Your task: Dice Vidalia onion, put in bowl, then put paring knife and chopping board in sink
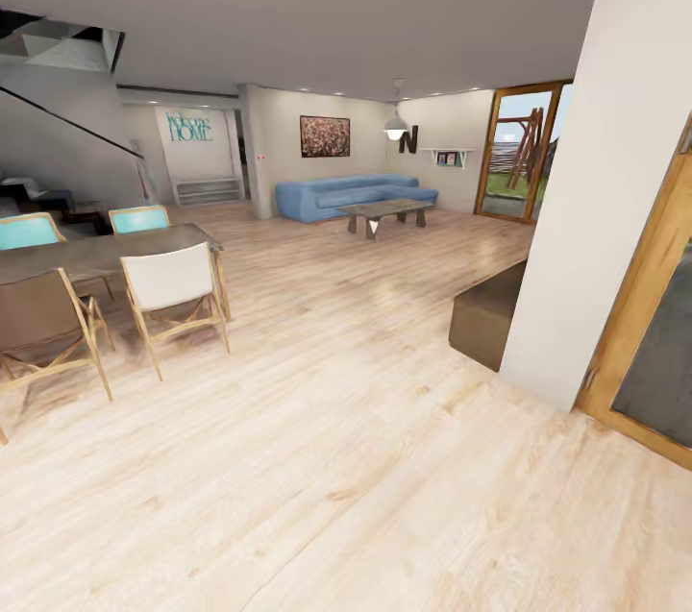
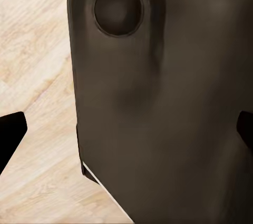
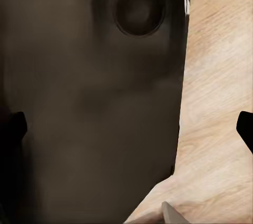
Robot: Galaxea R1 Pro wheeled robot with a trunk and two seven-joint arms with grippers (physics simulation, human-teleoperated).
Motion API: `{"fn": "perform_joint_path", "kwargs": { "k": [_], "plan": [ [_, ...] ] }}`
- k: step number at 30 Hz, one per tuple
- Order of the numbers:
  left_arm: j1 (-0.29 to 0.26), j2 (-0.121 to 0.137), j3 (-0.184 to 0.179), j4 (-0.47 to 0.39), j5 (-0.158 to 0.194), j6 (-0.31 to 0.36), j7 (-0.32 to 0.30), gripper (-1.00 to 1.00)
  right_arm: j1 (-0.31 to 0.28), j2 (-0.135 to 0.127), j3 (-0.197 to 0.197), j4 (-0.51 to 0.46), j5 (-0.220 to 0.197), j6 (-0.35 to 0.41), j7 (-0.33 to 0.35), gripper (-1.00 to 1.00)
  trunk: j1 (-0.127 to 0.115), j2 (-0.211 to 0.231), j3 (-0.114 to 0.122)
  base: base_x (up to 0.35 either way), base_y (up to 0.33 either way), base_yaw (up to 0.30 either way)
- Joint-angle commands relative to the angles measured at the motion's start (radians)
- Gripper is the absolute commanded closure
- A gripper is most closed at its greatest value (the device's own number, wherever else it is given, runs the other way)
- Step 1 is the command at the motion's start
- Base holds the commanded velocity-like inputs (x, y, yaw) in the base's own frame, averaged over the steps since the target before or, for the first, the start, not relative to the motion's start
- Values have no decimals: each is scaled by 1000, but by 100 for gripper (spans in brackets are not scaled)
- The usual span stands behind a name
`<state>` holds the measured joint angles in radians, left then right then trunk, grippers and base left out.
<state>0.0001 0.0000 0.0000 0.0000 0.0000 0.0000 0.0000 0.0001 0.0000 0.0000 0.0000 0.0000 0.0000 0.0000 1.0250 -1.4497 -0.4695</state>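
Fingertips of left gripper (image 2: 126, 129) and right gripper (image 3: 129, 129) are sitting wide apart, holding nothing, over pale wooden plank floor (image 1: 317, 458); grey dining table (image 1: 96, 252) with wooden chairs nearer, long blue sofa (image 1: 351, 194) lying beyond

floor (image 1: 336, 458) open ahead | dining table (image 1: 106, 252) + chairs (image 1: 173, 290) left | white pillar (image 1: 596, 170), brown bench (image 1: 488, 314) right
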Motion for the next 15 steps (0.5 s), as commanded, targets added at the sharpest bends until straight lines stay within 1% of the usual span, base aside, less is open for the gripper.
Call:
{"fn": "perform_joint_path", "kwargs": {
  "k": [1,3,6,8,15],
  "plan": [
    [1,6,2,5,2,-6,0,-100,-2,6,6,-6,1,3,0,-100,0,0,0,0,0,0],
    [1,13,2,2,-1,-6,0,-100,-2,17,4,-17,1,1,-3,-100,0,0,0,0,0,0],
    [1,9,2,0,-2,-6,0,-100,-2,33,4,-34,1,0,-5,-100,0,0,0,0,0,0],
    [1,9,-1,1,-2,-6,0,-100,-2,34,3,-33,1,-3,-6,-100,0,0,0,0,0,0],
    [1,24,0,2,-3,-6,0,-100,-2,35,3,-31,2,-5,-6,-100,0,0,0,0,0,0]
  ]
}}
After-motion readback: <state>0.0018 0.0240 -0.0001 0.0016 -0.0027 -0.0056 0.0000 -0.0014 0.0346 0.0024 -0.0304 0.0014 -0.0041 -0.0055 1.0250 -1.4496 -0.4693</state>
